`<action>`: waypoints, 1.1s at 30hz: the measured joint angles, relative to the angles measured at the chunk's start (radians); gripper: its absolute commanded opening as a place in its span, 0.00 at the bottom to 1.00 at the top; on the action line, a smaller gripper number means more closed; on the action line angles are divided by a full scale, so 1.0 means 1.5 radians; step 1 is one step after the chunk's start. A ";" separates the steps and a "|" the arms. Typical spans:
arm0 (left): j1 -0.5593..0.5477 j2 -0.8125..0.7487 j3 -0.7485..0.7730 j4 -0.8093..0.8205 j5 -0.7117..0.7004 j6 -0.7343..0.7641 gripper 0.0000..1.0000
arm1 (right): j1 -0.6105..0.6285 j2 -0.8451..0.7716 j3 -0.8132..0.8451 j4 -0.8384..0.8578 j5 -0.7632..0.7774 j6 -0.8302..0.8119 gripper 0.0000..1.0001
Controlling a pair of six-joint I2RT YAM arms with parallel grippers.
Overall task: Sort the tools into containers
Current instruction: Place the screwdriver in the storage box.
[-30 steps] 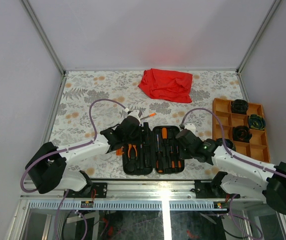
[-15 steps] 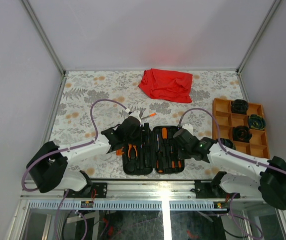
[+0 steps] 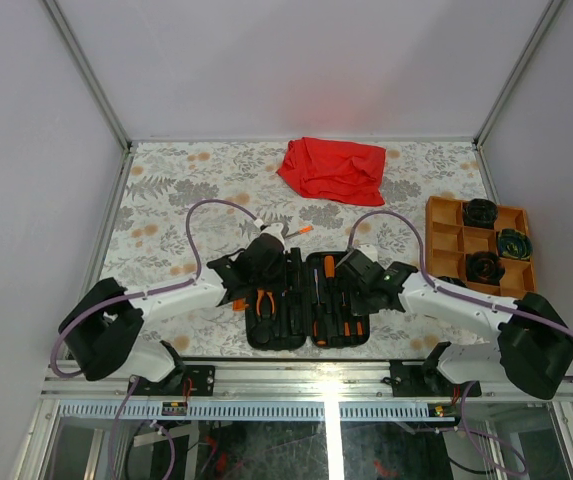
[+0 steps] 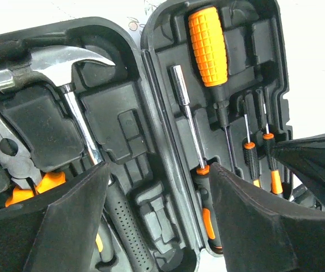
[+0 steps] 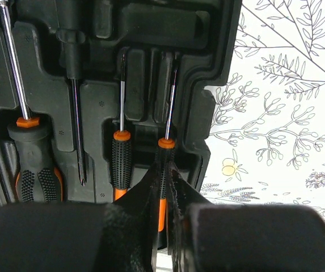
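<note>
Tool case (image 3: 291,325) lies open at the table's (image 3: 166,210) 6 o'clock edge. Hammer (image 4: 71,62) and pliers (image 4: 15,164) sit in the L half, big screwdriver (image 4: 207,45) in the R half. R end effector (image 5: 165,181) is shut empty against the handle of the slim screwdriver (image 5: 165,143) nearest the case's 3 o'clock rim, shaft in its slot. L end effector (image 4: 159,170) hangs released over the case's middle. The orange tray (image 3: 444,235) is at 3 o'clock, the red cloth (image 3: 333,168) at 12.

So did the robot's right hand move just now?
Yes. The right gripper turned a little in place, over the black case, where it touches a small screwdriver.
</note>
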 measured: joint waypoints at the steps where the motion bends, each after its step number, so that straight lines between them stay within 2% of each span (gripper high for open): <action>1: -0.001 0.005 0.000 0.002 0.001 0.000 0.69 | 0.000 0.007 0.004 -0.004 -0.001 -0.001 0.03; 7: -0.010 0.035 -0.001 0.017 0.004 0.000 0.66 | 0.006 0.040 0.014 -0.014 0.001 -0.002 0.01; 11: -0.020 0.055 -0.010 0.038 0.006 -0.003 0.58 | 0.022 0.050 0.018 -0.017 0.018 0.003 0.00; 19: -0.037 0.056 -0.036 0.066 -0.018 -0.017 0.57 | 0.053 0.051 0.016 -0.018 0.062 0.025 0.02; 21: -0.039 0.053 -0.037 0.067 -0.024 -0.019 0.58 | 0.057 0.032 0.011 -0.013 0.069 0.031 0.08; 25: -0.046 0.047 -0.037 0.058 -0.032 -0.019 0.60 | 0.061 -0.018 -0.002 -0.011 0.070 0.034 0.30; 33: -0.052 -0.031 0.017 -0.030 -0.083 0.017 0.74 | 0.070 -0.183 0.041 0.019 0.118 -0.027 0.43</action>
